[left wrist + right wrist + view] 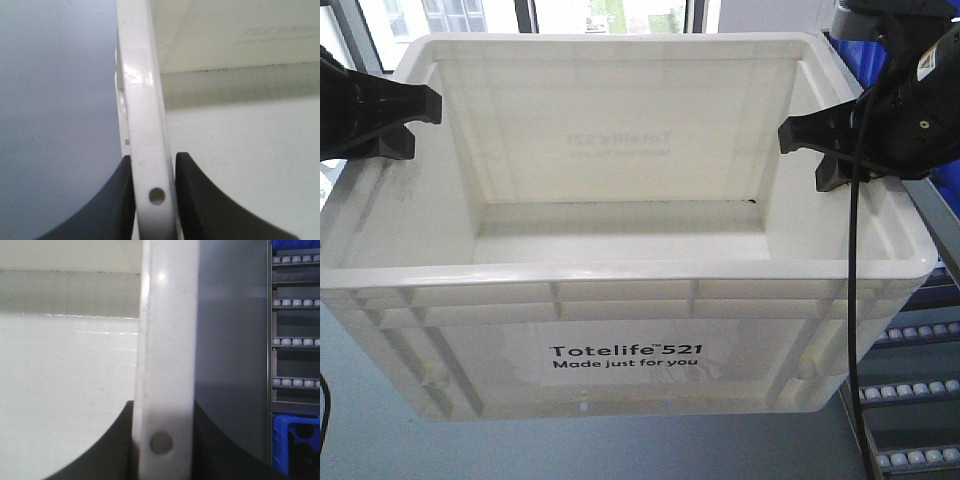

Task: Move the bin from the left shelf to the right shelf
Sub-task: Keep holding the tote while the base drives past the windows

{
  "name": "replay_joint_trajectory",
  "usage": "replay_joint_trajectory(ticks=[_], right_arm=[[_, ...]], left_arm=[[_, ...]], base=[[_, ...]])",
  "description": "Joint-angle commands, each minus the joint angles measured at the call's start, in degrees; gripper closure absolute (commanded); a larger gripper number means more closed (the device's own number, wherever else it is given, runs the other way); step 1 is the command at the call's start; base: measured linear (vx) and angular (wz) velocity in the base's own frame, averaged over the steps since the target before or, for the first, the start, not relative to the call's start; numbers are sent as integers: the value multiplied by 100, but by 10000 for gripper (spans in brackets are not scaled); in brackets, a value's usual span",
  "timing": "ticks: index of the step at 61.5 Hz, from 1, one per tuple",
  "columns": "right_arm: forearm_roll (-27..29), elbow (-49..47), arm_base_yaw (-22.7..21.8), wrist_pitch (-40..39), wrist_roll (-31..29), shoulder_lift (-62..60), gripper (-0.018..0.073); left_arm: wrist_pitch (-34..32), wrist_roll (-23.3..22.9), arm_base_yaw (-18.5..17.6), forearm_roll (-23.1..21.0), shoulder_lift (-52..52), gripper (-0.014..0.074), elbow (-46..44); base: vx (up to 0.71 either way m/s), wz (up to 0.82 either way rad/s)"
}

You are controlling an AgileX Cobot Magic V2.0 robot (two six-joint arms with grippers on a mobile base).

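Note:
The bin [620,360] is a big white crate with black "Totelife 521" print on its near side, and it fills the front view, empty inside. My left gripper [415,125] is shut on its left rim, one black finger on each side of the wall. My right gripper [808,158] clamps the right rim the same way. In the left wrist view the white rim [140,100] runs straight up between the left gripper [152,160] pads, with a small hole between them. In the right wrist view the rim [167,315] is pinched likewise by the right gripper [162,407].
A grey roller shelf [920,390] stands at the right, its rows of white rollers [295,342] close beside the bin. Blue bins [295,442] sit by that rack. A black cable [853,300] hangs from the right arm across the bin's corner. Windows lie behind.

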Motion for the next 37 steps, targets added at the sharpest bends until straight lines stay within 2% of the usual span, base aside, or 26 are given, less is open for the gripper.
replay_joint_trajectory(ticks=[1, 37], right_arm=[[-275, -213, -39, -430, -109, -318, 509], [-275, -213, -39, -430, -109, -318, 509]], left_arm=[[-485, 73, 24, 396, -240, 602, -193], [-485, 73, 24, 396, -240, 602, -193]], base=[[36, 1], [35, 0]])
